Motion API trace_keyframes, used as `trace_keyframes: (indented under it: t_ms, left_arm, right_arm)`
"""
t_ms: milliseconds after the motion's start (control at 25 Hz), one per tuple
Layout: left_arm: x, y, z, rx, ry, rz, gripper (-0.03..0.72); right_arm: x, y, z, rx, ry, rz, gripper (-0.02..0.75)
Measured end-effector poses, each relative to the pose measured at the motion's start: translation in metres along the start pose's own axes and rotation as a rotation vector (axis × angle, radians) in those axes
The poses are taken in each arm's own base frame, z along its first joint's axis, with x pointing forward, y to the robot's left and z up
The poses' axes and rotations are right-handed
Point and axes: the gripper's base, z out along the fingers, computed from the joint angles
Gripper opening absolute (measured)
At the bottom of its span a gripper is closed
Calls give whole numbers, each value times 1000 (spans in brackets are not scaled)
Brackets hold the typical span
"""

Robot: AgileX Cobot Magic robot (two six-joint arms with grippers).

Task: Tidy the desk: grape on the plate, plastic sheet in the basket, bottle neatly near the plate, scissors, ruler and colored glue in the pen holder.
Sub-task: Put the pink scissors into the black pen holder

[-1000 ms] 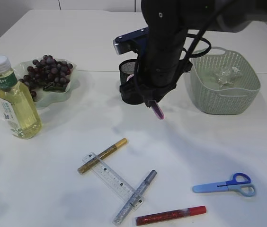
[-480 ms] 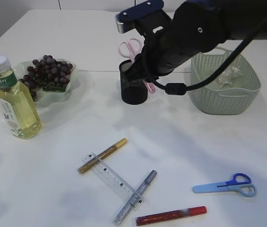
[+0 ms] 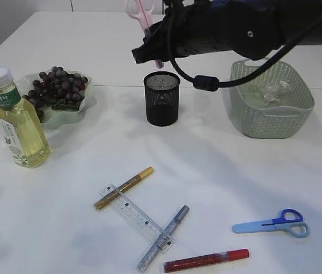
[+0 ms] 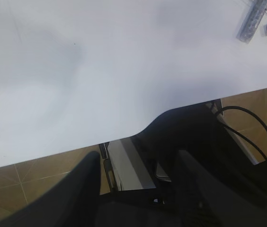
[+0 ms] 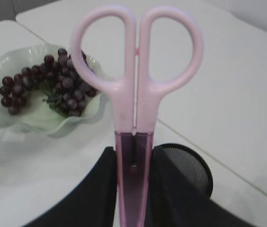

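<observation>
The right gripper (image 5: pixel 132 189) squeezes the pink scissors (image 5: pixel 136 94), handles up, above the black pen holder (image 3: pixel 161 98). A moment ago they were lower, by the holder's rim. The left gripper (image 4: pixel 138 189) is open, holding nothing.

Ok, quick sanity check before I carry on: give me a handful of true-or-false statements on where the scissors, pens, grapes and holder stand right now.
1. The right gripper holds the pink scissors, handles up. True.
2. The pink scissors stand inside the black mesh pen holder. False: they are held in the air above it.
3. The blue scissors lie on the table. True.
4. The grapes are on the bare table. False: they sit on the green plate.
5. The clear ruler lies across the gold glitter glue pen and the silver one. True.
6. The basket is empty. False: a crumpled plastic sheet lies in it.
</observation>
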Motion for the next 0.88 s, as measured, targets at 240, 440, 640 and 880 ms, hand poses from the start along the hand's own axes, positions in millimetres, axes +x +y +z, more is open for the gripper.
trace_keyframes:
  t_ms: [240,440,640,880]
  left_arm:
    - [0,0,0,1,0,0,364]
    - [0,0,0,1,0,0,363]
    - [0,0,0,1,0,0,363]
    - [0,0,0,1,0,0,363]
  right_arm:
    - [-1,-17,8,19,-120,17,179]
    - [12,-25,27,20,-174,31,179]
    - [28,-28,46,14,-208,45,179]
    - [36,-34,66,21,-220,51,179]
